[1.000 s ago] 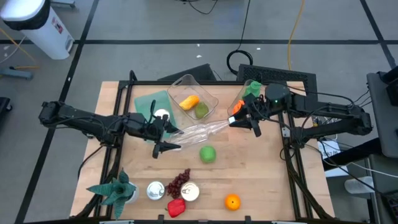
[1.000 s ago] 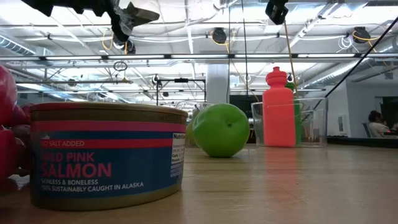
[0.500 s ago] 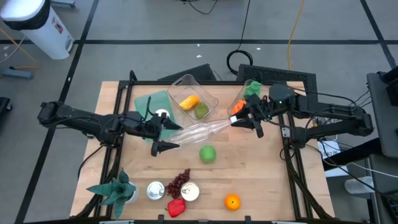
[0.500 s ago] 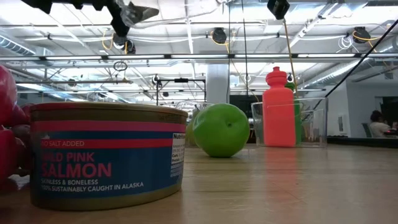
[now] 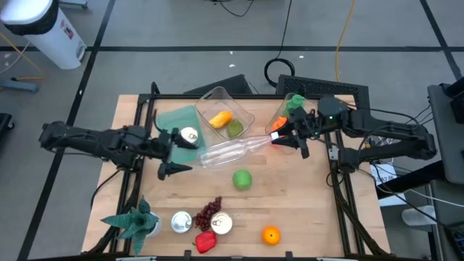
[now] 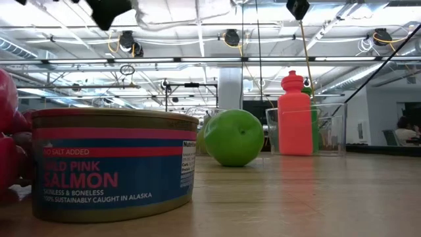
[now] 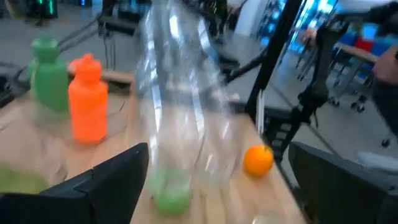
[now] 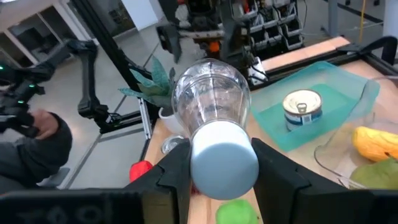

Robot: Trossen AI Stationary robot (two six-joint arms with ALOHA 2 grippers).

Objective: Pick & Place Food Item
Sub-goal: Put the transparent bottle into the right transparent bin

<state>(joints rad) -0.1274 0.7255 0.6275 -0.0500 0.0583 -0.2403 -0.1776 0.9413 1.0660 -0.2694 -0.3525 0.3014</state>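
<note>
Right gripper (image 8: pixel 214 180), right of centre in the high view, has its fingers clamped on the capped neck of the clear plastic bottle (image 5: pixel 230 151), and the bottle hangs level above the middle of the table (image 5: pixel 312 210), base pointing to the frame's left. Left gripper (image 5: pixel 171 154) sits at centre-left with its jaws spread wide, nothing between them, just off the bottle's base. In the low view both arms are up at the top edge, so the bottle looks well clear of the wood. The step in hand reads as the right arm carrying the bottle alone. To do it well, I'd say keep the wrist steady, since a grip at the cap leaves the long body free to sag or swing. The clear bin (image 5: pixel 225 116) with its yellow and green fruit lies just above the bottle in the frame, the green apple (image 5: pixel 242 179) just below; carry it high enough to pass them. The left arm wants to draw off toward the frame's left.
</note>
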